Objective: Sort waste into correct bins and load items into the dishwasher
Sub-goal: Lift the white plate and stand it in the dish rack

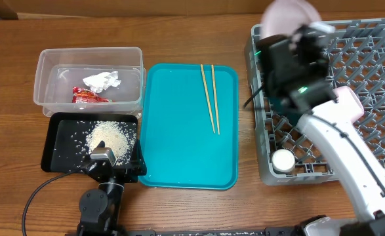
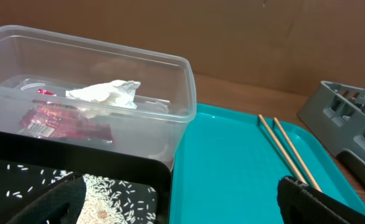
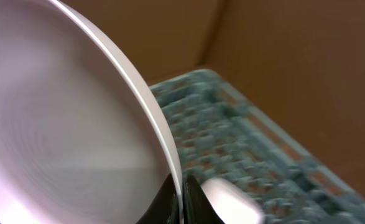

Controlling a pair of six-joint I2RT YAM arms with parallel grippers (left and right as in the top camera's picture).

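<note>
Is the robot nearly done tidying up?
Nearly. Done: the tissue and red wrapper lie in the clear tub, the rice is in the black tray, and a small cup sits in the dish rack. In hand: the right gripper pinches a plate at the rack's corner. Left: two chopsticks on the teal tray.

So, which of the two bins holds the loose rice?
The shallow black tray; the clear tub behind it holds only the red wrapper and the white tissue.
</note>
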